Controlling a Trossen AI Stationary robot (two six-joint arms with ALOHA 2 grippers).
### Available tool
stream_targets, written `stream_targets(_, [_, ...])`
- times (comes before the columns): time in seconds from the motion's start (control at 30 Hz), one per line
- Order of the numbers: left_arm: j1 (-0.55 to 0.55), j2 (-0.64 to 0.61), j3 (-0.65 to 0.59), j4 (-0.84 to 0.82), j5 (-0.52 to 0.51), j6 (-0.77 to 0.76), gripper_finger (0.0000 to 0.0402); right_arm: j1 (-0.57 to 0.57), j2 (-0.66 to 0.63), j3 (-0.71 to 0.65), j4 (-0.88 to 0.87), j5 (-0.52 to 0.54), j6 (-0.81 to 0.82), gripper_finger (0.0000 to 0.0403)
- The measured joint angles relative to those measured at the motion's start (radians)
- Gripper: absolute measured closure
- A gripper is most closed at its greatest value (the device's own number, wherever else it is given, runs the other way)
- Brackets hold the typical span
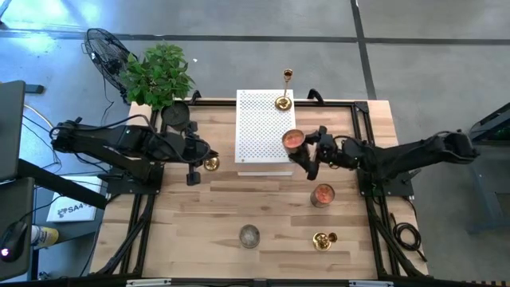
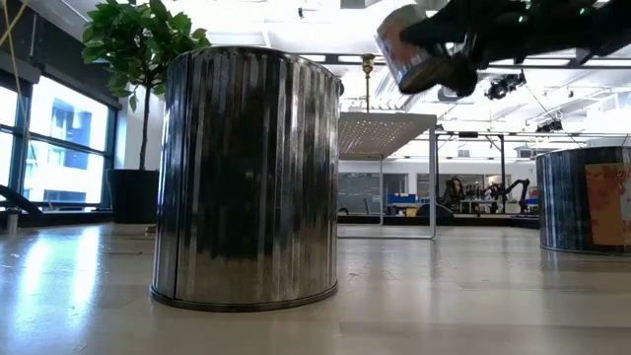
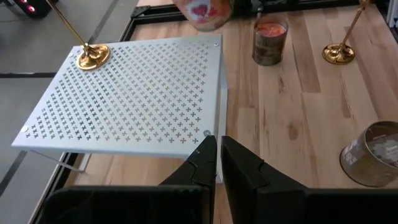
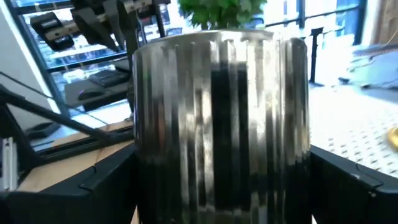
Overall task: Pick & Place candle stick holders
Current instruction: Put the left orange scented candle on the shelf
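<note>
Bright, even daylight from above, with soft, short shadows on the wooden table point(image 1: 263, 215). Strong glare from ceiling lights point(image 2: 296, 15) and the window point(image 2: 59, 128) at table height. Blurred, overexposed background behind the ribbed metal can point(image 4: 221, 124).

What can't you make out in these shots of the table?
Low view: the near tin blocks most of the table; only one candlestick stem shows.
Right wrist view: the held tin fills the frame, hiding what lies behind.
Left wrist view: another candlestick has its top cut off by the edge.
</note>
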Motion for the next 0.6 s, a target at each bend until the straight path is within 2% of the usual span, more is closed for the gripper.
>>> stream_targets(0.37, [0.000, 0.037, 0.000, 0.006, -0.001, 0.000, 0.0383, -0.082, 0.187, 0.034, 0.082, -0.106, -0.016, 0.0052])
stream_targets(0.6, [0.000, 0.040, 0.000, 0.006, -0.002, 0.000, 0.0383, -0.121, 0.214, 0.038, 0.106, -0.121, 0.001, 0.0052])
